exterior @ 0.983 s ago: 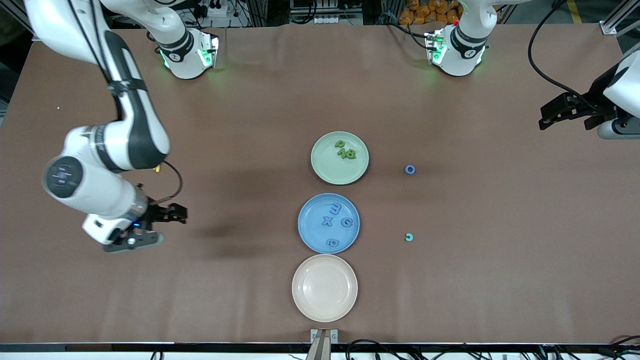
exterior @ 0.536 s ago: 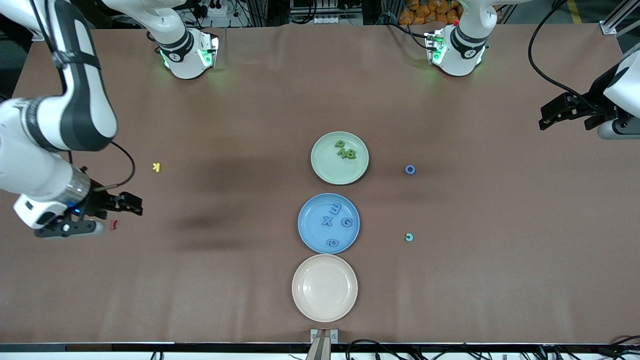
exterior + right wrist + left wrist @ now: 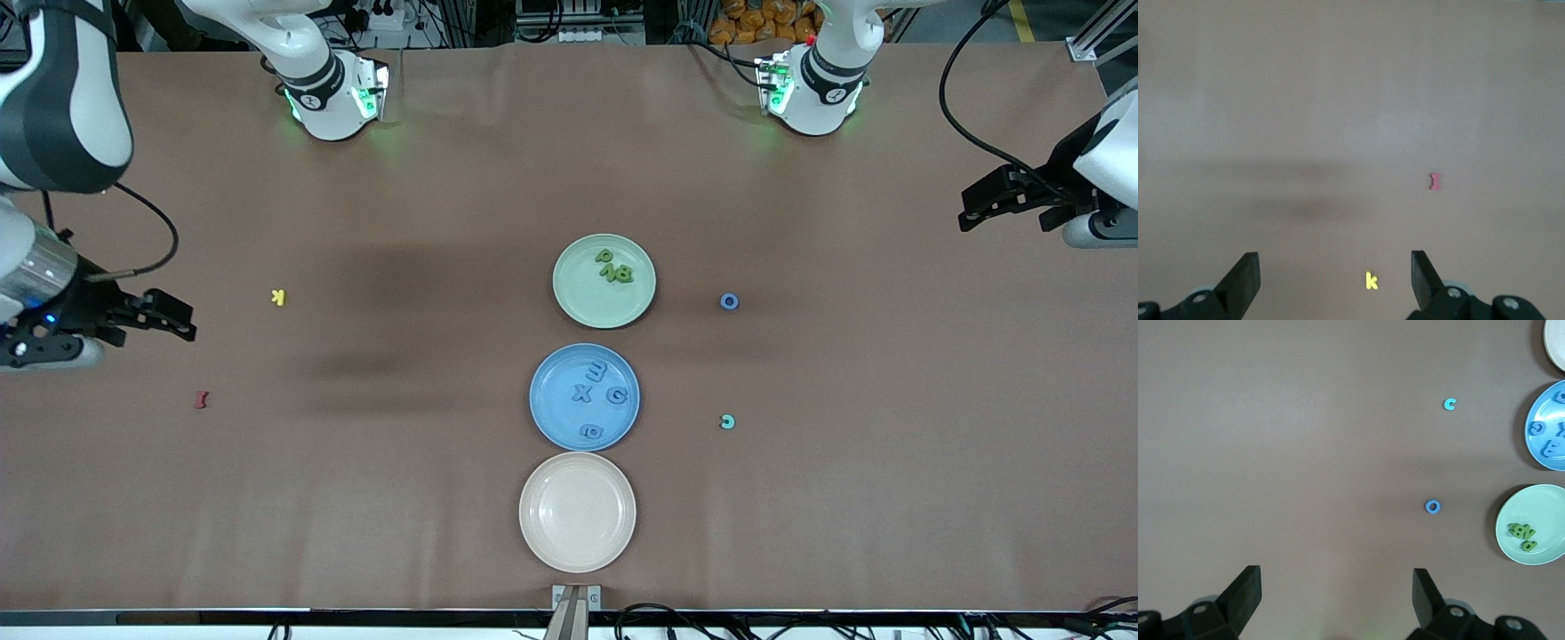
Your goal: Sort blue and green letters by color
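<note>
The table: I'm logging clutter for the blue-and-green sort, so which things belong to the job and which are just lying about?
Job:
- green letters on the green plate
- blue letters on the blue plate
- blue O, loose on the table

Lying about:
- yellow K
- dark red letter
- teal C
- cream plate

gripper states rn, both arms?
Left gripper: open, empty, at the left arm's end of the table.
Right gripper: open, empty, at the right arm's end.
</note>
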`<action>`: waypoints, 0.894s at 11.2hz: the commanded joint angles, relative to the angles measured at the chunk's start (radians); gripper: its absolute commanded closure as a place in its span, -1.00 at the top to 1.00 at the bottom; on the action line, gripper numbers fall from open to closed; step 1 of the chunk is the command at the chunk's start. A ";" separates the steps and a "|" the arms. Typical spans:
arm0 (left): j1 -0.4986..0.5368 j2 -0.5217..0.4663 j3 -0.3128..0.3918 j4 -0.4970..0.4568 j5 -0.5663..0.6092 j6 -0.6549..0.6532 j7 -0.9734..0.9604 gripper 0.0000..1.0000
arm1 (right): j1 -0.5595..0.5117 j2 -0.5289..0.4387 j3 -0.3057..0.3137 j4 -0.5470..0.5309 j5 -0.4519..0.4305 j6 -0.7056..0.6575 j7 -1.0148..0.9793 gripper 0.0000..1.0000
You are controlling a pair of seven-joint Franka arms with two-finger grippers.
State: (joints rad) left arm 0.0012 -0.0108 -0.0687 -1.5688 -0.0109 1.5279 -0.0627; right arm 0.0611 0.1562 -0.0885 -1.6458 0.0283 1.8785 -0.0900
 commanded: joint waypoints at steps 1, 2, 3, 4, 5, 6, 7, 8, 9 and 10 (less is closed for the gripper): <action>-0.004 0.006 0.001 0.027 -0.014 -0.014 -0.005 1.00 | -0.011 -0.069 0.007 0.021 -0.070 -0.106 0.024 1.00; -0.004 0.008 0.000 0.033 -0.014 -0.012 -0.005 1.00 | -0.009 -0.079 0.009 0.037 -0.079 -0.130 0.042 1.00; -0.006 0.009 -0.002 0.033 -0.015 -0.005 -0.005 1.00 | 0.000 -0.101 0.009 0.037 -0.079 -0.136 0.080 1.00; -0.007 0.017 -0.002 0.035 -0.015 0.008 -0.005 1.00 | 0.005 -0.115 0.010 0.043 -0.079 -0.160 0.116 1.00; -0.006 0.017 -0.003 0.035 -0.015 0.018 -0.003 1.00 | 0.009 -0.119 0.013 0.078 -0.079 -0.217 0.124 1.00; -0.004 0.018 -0.003 0.035 -0.015 0.038 0.000 1.00 | 0.014 -0.119 0.013 0.133 -0.079 -0.292 0.124 1.00; -0.003 0.018 -0.003 0.035 -0.014 0.041 0.010 1.00 | 0.014 -0.119 0.012 0.174 -0.079 -0.349 0.124 1.00; 0.005 0.017 -0.005 0.035 -0.015 0.047 0.014 1.00 | 0.014 -0.121 0.007 0.204 -0.079 -0.383 0.119 1.00; 0.000 0.017 -0.005 0.035 -0.015 0.051 0.017 1.00 | 0.025 -0.122 -0.011 0.211 -0.079 -0.404 0.115 1.00; -0.004 0.017 -0.005 0.035 -0.015 0.052 0.017 1.00 | 0.034 -0.122 -0.040 0.212 -0.070 -0.420 0.112 1.00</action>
State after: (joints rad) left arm -0.0009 -0.0026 -0.0724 -1.5560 -0.0109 1.5762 -0.0627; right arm 0.0733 0.0326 -0.0847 -1.4621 -0.0287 1.5100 0.0113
